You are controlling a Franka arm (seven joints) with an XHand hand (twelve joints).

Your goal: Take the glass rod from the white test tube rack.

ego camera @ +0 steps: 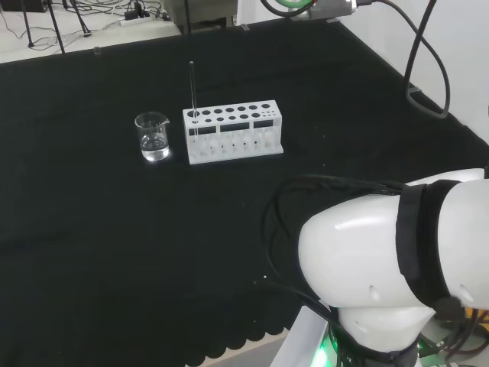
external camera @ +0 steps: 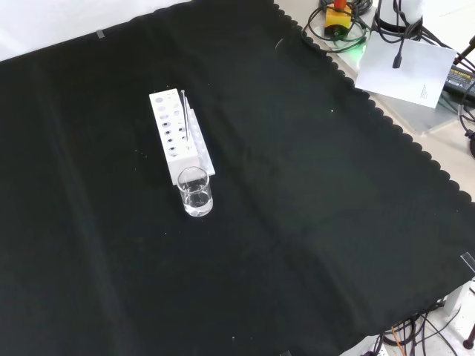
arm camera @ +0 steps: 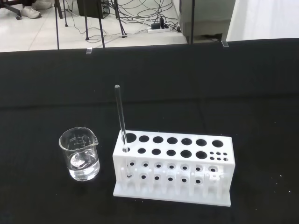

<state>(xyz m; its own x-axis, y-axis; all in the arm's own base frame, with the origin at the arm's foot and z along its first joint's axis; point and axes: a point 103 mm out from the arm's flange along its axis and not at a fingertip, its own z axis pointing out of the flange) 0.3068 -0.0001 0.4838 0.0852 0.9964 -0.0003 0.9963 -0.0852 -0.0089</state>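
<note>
Glass rod, thin and clear (arm camera: pixel 122 122), stands nearly upright in an end hole of the white plastic test tube rack (arm camera: pixel 174 169), beside a small clear glass beaker (arm camera: pixel 80 154) on the black-clothed table (ego camera: pixel 92 229). Can't tell my fingers' state.

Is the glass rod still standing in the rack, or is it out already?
In. The thin clear glass rod stands nearly upright in an end hole of the white plastic test tube rack, nearest the small clear glass beaker.
</note>
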